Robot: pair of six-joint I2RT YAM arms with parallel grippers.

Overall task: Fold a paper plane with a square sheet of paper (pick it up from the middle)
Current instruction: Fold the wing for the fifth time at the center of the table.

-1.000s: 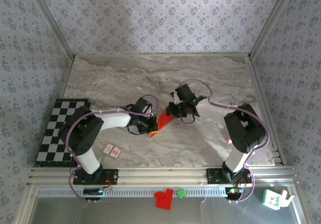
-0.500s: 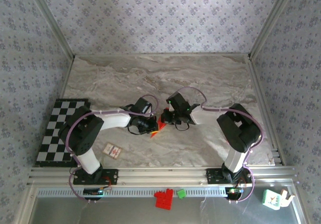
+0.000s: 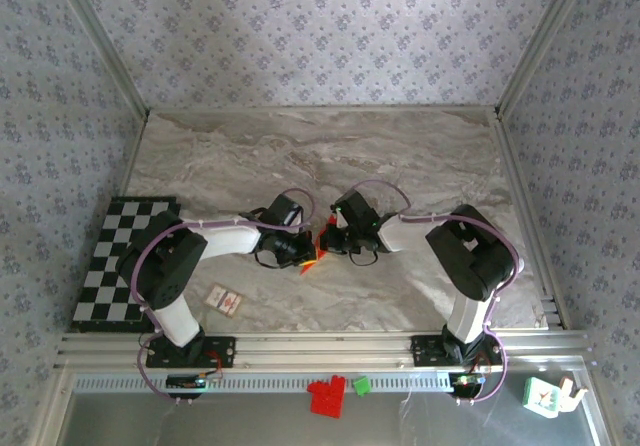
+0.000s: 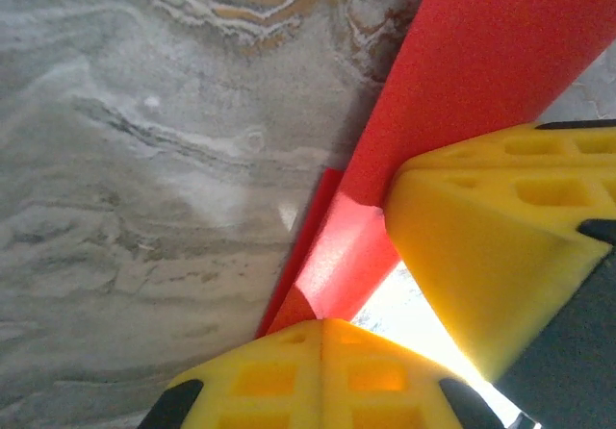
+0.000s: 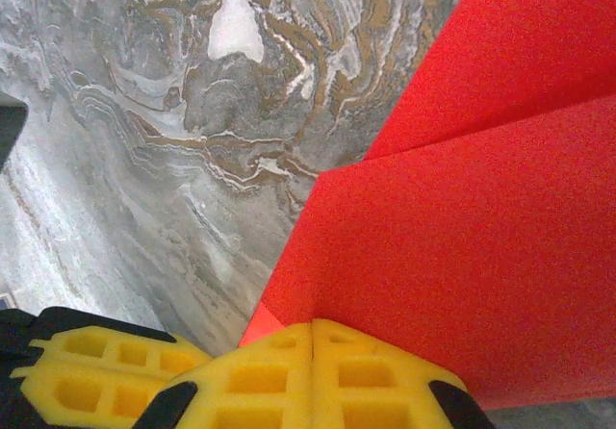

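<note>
The square sheet of paper (image 3: 318, 247) is bright red and folded into angular flaps. It is pinched between both grippers at the table's middle. My left gripper (image 3: 304, 252) is shut on its left side, where a creased red flap (image 4: 452, 102) rises from the closed yellow pads (image 4: 289, 376). My right gripper (image 3: 330, 240) is shut on the right side, and a broad red fold (image 5: 462, 246) spreads from its pads (image 5: 366, 376). The two grippers almost touch. Most of the paper is hidden between them in the top view, so whether it forms a paper plane cannot be told.
A black-and-white checkered mat (image 3: 115, 261) lies at the left table edge. A small white card with a red mark (image 3: 224, 299) sits near the left arm's base. On the front ledge are a red toy-brick block (image 3: 326, 396), a green block (image 3: 361, 385) and a white-green object (image 3: 545, 394).
The right gripper has moved left toward the left gripper, bringing the paper's right side over. Less red paper shows between them. The left arm has stayed in place.
</note>
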